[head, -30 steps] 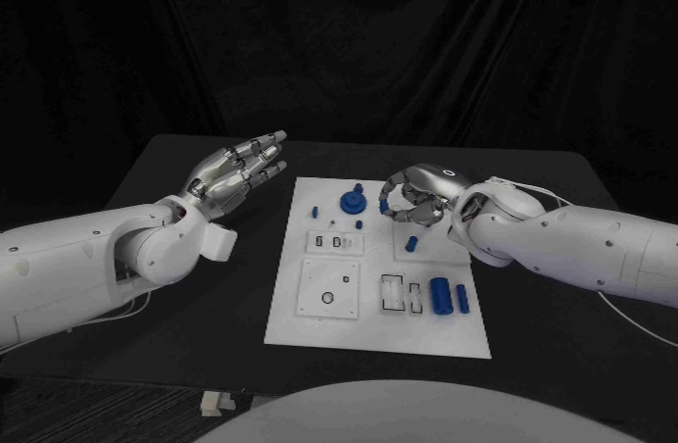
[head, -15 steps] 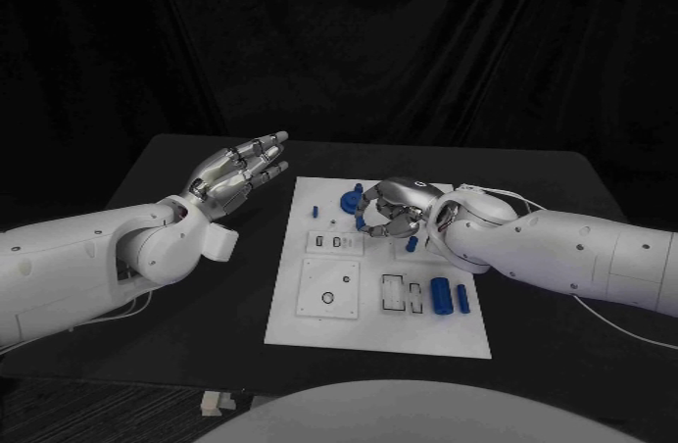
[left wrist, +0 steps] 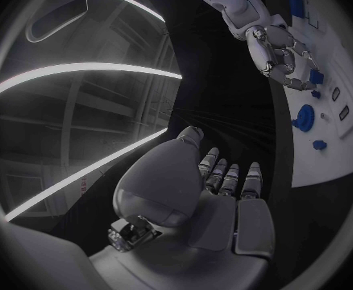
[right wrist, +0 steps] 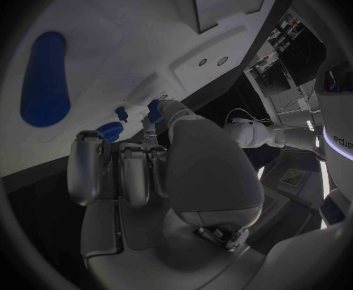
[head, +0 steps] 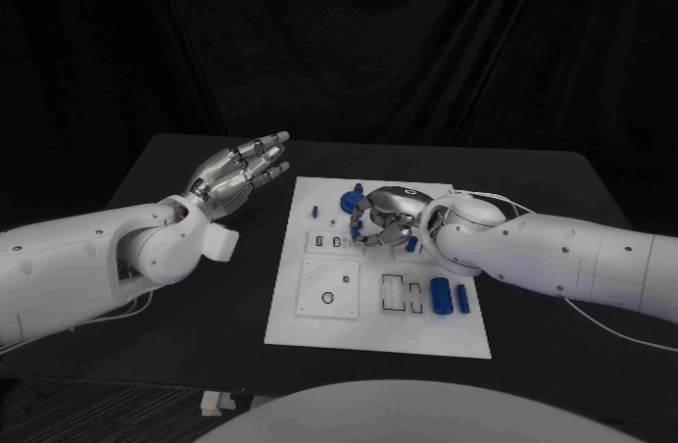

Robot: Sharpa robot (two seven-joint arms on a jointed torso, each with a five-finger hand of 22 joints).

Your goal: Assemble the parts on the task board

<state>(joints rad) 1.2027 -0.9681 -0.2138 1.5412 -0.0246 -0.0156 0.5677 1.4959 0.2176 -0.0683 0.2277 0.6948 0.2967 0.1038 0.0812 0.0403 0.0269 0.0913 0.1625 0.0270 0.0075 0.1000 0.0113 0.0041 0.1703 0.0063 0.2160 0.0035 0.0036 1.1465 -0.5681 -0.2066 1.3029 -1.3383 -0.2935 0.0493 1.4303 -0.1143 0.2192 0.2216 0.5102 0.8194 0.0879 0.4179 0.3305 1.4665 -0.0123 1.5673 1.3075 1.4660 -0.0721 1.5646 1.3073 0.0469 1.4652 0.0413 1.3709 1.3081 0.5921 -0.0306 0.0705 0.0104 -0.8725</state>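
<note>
The white task board [head: 374, 330] lies mid-table. My right hand [head: 389, 213] hovers low over its upper middle with the fingers curled down. Thumb and a finger pinch a small blue part [right wrist: 154, 109], just above the board [right wrist: 144, 38]. Close beside the fingertips sit a blue gear [head: 346, 204], a blue peg [head: 358, 188] and a small blue piece [head: 411, 245]. Two blue cylinders [head: 441, 295] lie at the board's lower right. My left hand [head: 233, 173] is raised left of the board, fingers straight and apart, holding nothing.
Another tiny blue piece [head: 314, 210] stands near the board's upper left edge. Raised white plates with slots [head: 328, 288] take up the board's left half. Black table [head: 184, 267] surrounds the board, under my left forearm.
My right hand has moved left and lower across the board's upper part, toward the small slotted plate. The left hand has stayed put.
</note>
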